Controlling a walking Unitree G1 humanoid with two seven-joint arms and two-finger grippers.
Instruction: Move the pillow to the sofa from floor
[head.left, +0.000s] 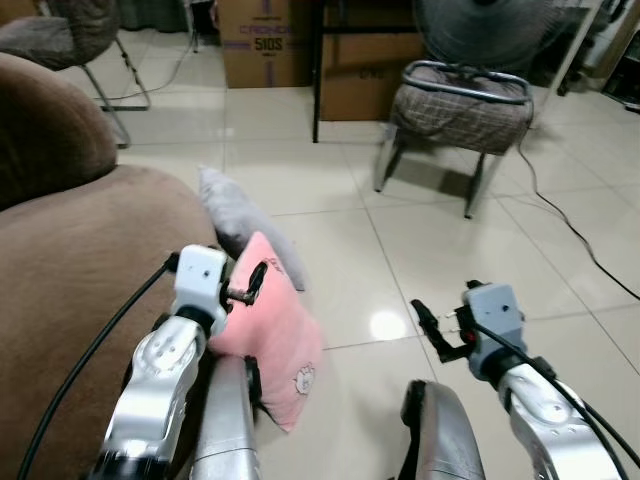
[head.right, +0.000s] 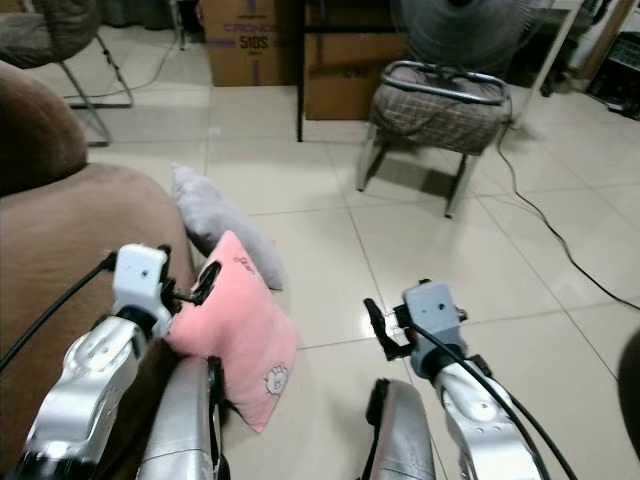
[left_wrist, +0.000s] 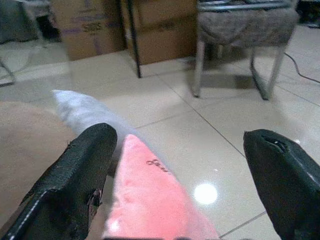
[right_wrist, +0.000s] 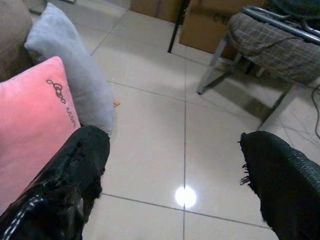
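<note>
Across my left side sits the brown sofa (head.left: 70, 260), rising from a pale tiled floor (head.left: 430, 250). Farther back I see a metal-framed chair with a checked cushion (head.left: 462, 115), and behind it cardboard boxes (head.left: 265, 45). A black cable (head.left: 575, 235) trails over the tiles on my right. Against the sofa's front leans a grey pillow (head.left: 225, 215), and just before it a pink pillow (head.left: 275, 340) stands on the floor, tilted, touching the grey one. My left tool (left_wrist: 180, 185) is open, its fingers (left_wrist: 75, 185) spread either side of the pink pillow's upper corner, not pinching it. My right tool (right_wrist: 180, 185) is open too, poised over bare tile to the right of the pillows.
</note>
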